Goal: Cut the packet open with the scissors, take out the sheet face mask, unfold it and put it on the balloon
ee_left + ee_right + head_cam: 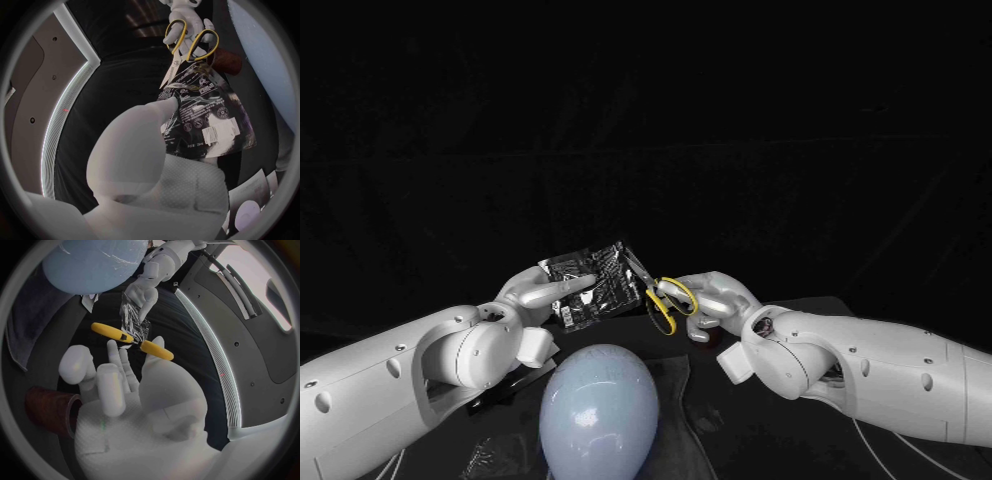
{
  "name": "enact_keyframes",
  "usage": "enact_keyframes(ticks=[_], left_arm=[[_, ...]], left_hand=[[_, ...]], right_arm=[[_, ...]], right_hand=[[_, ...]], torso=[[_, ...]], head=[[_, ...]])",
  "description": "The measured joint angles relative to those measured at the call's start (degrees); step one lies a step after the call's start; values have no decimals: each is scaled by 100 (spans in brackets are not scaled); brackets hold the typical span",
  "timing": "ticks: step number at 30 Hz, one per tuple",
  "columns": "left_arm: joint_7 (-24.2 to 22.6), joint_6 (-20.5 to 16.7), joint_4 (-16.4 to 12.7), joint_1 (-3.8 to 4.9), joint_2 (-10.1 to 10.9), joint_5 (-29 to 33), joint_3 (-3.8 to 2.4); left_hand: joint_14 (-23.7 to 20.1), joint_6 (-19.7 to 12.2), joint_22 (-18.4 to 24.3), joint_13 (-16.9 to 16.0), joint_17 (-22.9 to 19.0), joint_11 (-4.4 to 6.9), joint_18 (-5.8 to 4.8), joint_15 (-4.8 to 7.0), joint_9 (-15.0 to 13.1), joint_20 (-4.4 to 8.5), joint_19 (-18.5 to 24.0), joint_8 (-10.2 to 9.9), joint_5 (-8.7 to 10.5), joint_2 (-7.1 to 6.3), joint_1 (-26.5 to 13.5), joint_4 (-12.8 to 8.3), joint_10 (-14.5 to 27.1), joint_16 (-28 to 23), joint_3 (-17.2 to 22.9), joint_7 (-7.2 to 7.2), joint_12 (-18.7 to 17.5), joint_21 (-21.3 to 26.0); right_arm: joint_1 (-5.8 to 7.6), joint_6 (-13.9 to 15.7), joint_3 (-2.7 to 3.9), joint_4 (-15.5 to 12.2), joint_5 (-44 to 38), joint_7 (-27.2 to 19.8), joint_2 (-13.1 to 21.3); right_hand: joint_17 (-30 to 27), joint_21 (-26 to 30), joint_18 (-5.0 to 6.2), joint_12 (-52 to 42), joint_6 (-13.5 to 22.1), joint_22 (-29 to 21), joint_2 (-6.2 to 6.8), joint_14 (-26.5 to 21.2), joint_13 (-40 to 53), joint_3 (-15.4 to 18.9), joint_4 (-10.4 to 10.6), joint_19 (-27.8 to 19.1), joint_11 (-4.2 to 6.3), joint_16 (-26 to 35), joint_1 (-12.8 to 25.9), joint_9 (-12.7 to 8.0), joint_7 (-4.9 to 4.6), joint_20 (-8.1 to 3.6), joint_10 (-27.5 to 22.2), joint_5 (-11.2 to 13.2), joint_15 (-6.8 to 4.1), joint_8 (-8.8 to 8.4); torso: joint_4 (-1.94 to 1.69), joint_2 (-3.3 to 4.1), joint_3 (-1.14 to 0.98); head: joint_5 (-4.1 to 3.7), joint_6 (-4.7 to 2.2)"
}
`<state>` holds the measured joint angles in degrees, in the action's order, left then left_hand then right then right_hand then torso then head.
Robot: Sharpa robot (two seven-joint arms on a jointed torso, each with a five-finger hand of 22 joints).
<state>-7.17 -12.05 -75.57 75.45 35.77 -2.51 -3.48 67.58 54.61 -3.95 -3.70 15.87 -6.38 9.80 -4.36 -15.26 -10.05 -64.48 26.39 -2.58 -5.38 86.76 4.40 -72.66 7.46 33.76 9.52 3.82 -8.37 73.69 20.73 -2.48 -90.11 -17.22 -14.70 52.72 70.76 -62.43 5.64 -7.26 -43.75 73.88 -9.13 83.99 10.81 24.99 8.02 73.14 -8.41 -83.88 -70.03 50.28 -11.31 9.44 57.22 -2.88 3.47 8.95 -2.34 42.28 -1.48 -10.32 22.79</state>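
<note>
The packet (589,283) is pinched by the left hand (542,288); the scissors (651,288), gripped by the right hand (715,298), are set at its edge, near the balloon (599,410).

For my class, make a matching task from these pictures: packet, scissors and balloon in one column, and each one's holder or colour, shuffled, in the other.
Column 1:
1 packet
2 scissors
3 balloon

Column 2:
A held in the right robot hand
B pale blue, held by neither hand
C held in the left robot hand

Pairs: 1-C, 2-A, 3-B
</note>
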Motion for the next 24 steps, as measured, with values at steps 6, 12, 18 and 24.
enact_keyframes(ticks=[6,12,18,24], left_arm=[[1,1,0,0,-2,0,0],[4,4,-3,0,-3,0,0],[8,6,-11,0,-5,0,0],[13,9,-20,0,-3,0,-1]], left_hand=[[0,-7,0,0,0,0,-2,0,0,0,0,0,0,0,0,0,0,0,0,-6,0,0],[0,-8,0,1,-1,0,-4,0,0,0,0,-1,0,-1,0,0,0,0,0,-8,0,0],[0,-9,0,1,-1,0,-7,0,0,0,0,-3,0,-8,-8,0,0,0,0,-8,0,0],[0,-10,0,1,-2,0,-9,0,0,0,0,-10,1,-8,-8,1,0,0,0,-10,0,0]], right_arm=[[-3,-36,-2,-24,55,31,3],[-4,-40,-3,-34,143,42,-15],[-4,-30,-3,-9,228,41,-68],[-5,-22,-3,6,282,26,-114]], right_hand=[[-13,0,-1,-64,11,-14,58,0,-56,4,121,0,-6,1,137,-8,-5,0,30,0,0,-79],[29,-65,-3,-171,129,25,30,0,-59,13,171,33,39,2,166,-9,16,-32,250,0,0,-112],[27,-65,-4,-193,182,24,30,0,-80,-3,188,32,32,10,166,-10,25,-32,257,0,0,-112],[-57,10,-5,-176,226,-45,30,0,-146,-3,187,32,16,11,166,-2,22,-32,240,0,0,-111]], torso=[[-4,-1,1],[-7,-1,2],[-11,1,5],[-8,3,5]], head=[[1,9],[-4,10],[4,10],[13,19]])
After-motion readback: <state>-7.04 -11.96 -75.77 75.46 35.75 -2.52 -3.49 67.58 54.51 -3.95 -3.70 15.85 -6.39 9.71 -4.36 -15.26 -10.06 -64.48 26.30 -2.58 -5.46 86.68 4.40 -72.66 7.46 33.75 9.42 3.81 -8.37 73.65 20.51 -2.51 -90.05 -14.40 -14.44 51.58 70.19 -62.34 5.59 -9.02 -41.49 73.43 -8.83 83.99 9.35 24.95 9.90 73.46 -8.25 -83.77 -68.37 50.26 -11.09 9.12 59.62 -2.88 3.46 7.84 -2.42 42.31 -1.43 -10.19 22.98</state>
